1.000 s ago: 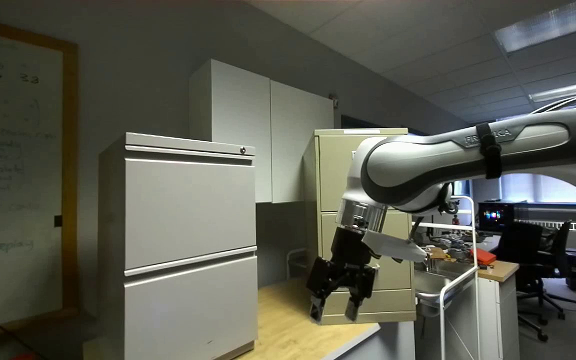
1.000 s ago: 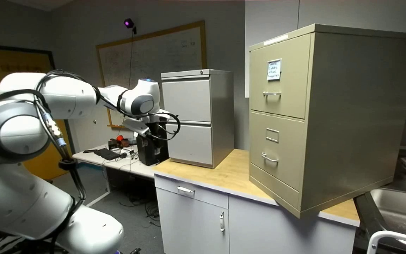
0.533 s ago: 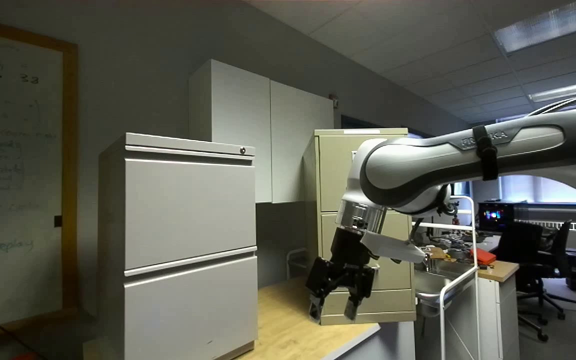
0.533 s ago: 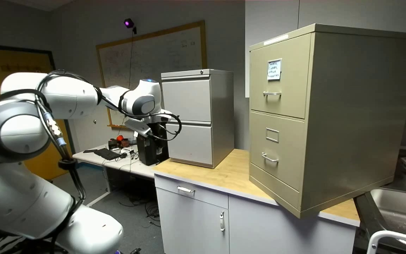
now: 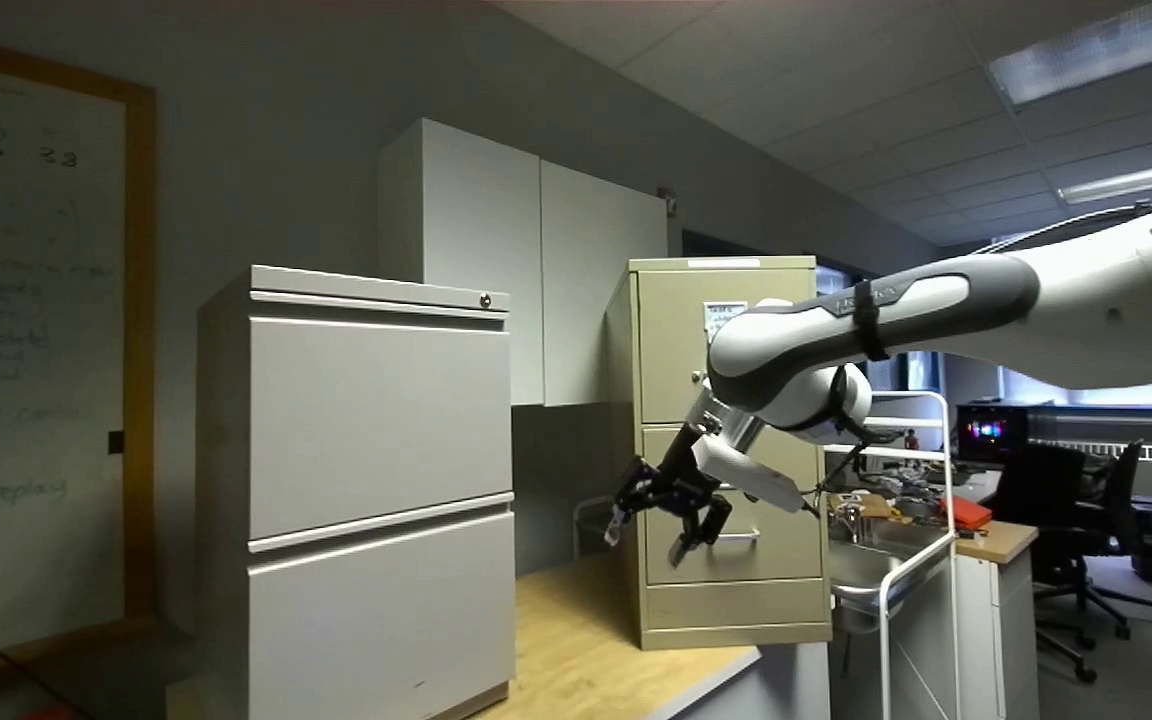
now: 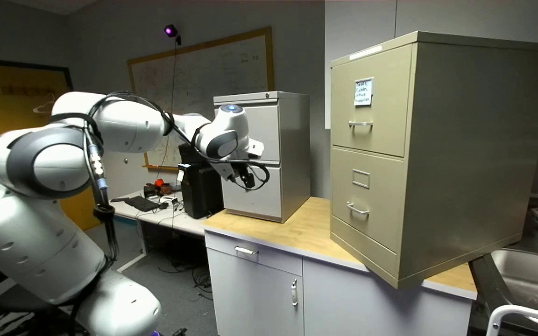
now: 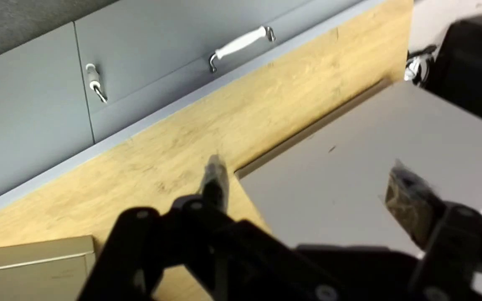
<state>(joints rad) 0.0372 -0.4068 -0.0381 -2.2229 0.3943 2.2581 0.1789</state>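
My gripper (image 5: pixel 646 541) hangs in the air, tilted, with its jaws wide apart and nothing between them. In the wrist view the gripper (image 7: pixel 306 171) has two tape-wrapped fingers (image 7: pixel 410 209) spread over the wooden counter and a light grey two-drawer cabinet (image 7: pixel 329 184). That grey cabinet (image 5: pixel 381 430) stands shut on the counter (image 5: pixel 596 650). A tan filing cabinet (image 6: pixel 367 186) with metal handles stands on the same counter, its drawers shut; a corner of the tan cabinet (image 7: pixel 32 276) shows in the wrist view. No contact with either cabinet is visible. The arm mostly hides the fingertips in an exterior view.
Below the counter are grey cupboard fronts with a white drawer handle (image 6: pixel 245 250) and a door handle (image 6: pixel 294 293). A sink (image 6: pixel 537 275) and a white metal rail (image 6: pixel 530 310) lie beside the tan cabinet. A black computer tower (image 6: pixel 202 189) stands on a side desk.
Within the last half second the arm has swung toward the cabinets. The gripper has risen and tilted more, with its jaws staying apart. The cabinets have not moved.
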